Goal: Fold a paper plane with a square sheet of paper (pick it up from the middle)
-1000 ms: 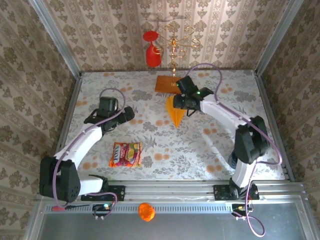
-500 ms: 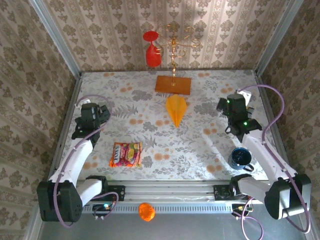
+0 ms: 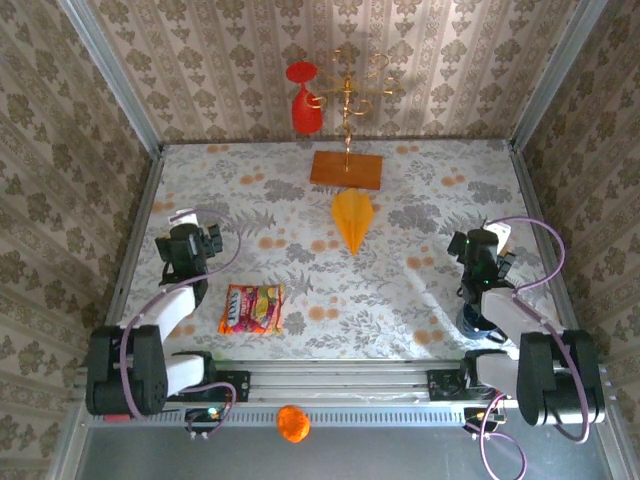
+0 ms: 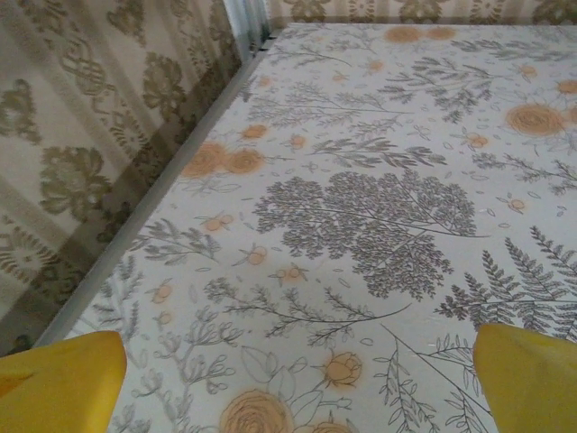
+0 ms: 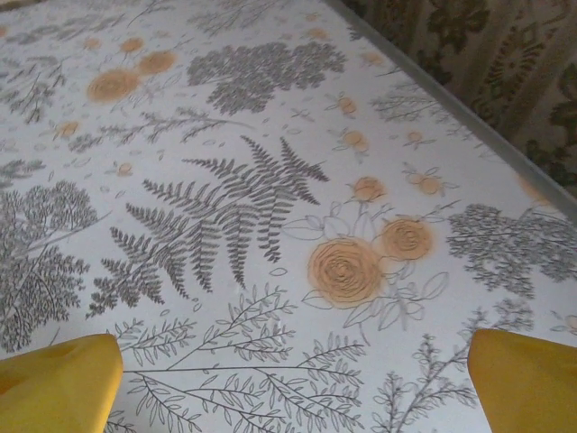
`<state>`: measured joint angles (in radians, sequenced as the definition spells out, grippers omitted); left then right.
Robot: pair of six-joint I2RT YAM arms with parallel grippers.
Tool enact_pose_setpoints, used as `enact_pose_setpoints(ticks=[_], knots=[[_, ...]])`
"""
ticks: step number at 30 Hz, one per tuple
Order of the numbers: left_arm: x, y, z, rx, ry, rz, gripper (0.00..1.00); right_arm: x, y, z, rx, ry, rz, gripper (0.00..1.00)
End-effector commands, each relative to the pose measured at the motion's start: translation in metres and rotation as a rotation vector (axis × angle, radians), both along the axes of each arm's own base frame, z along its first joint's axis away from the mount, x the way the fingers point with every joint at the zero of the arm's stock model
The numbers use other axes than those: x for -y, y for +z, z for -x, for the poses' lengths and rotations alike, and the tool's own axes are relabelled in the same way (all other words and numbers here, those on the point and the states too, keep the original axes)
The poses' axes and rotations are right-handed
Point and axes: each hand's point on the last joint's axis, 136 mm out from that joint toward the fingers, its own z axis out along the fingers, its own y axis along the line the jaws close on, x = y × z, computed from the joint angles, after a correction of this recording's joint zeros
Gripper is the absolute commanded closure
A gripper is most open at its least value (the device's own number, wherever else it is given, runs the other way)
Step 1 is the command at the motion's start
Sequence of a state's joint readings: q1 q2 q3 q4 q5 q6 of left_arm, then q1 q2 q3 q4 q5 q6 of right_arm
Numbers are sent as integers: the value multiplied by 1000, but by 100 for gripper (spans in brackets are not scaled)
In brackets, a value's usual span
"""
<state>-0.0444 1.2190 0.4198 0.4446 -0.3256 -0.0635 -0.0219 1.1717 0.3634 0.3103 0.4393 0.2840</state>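
Left end effector [image 3: 200, 238]: fingers wide apart with nothing between them. In the left wrist view its yellow pads [image 4: 59, 383] frame the bare floral surface [image 4: 343, 225].
Snack packet [image 3: 252, 308]: lies flat, nearer the bases and just right of the left end effector, not touching it.
Paper plane [image 3: 352, 218]: lies flat between the two end effectors, farther out than both and well apart from each. Its sharp point faces the bases.
Board [image 3: 346, 170]: just beyond the plane's wide end.
Right end effector [image 3: 475, 245]: fingers wide apart, holding nothing.
Blue cup [image 3: 482, 318]: behind the right end effector, toward its base.
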Motion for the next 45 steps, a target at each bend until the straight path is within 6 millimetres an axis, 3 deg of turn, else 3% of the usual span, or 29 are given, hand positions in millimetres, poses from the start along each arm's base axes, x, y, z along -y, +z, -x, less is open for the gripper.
enact_pose_setpoints(ticks=[1, 14, 22, 27, 45], knots=[[4, 14, -12, 134, -85, 6, 0, -10, 30, -30, 136, 94, 33, 0], [25, -10, -20, 186, -248, 59, 0, -41, 39, -50, 256, 304, 51, 0], [35, -24, -28, 165, -257, -2, 0, -61, 13, -65, 244, 399, 63, 0], [37, -29, -38, 90, -211, -58, 0, -57, 7, -70, 216, 368, 62, 0], [32, -30, -39, 81, -212, -16, 0, -55, 4, -75, 173, 341, 72, 0]])
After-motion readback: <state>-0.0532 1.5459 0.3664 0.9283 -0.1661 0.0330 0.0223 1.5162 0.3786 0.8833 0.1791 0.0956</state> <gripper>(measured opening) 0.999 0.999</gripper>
